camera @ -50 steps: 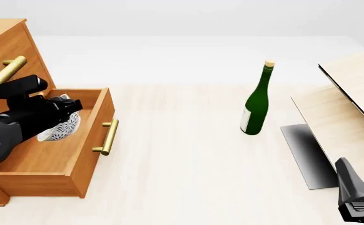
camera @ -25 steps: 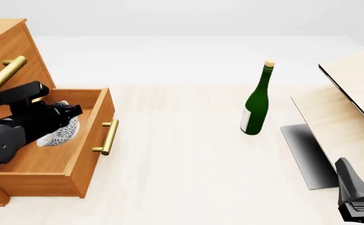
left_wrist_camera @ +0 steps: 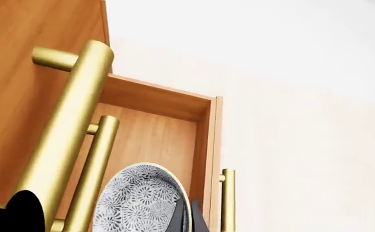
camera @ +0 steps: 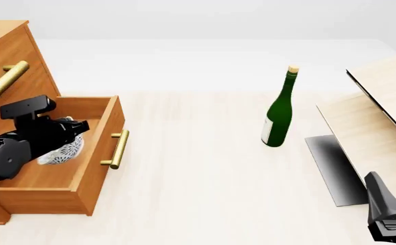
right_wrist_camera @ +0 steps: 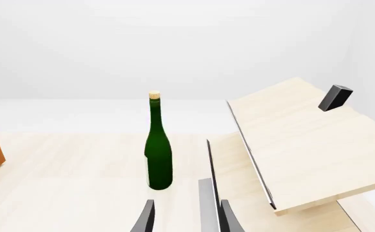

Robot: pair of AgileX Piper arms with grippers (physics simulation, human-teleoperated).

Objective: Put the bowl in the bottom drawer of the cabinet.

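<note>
Black against the wood, the left gripper [camera: 72,133] grips the small round white speckled bowl [camera: 63,149] by its rim, tilted, inside the open orange-brown wooden bottom drawer [camera: 89,168] of the cabinet [camera: 10,48]. Likely light, rigid, glazed-slick and chippable — the rim is the hold. Beyond, the right gripper [right_wrist_camera: 184,220] is parted, grasping nothing.
</note>
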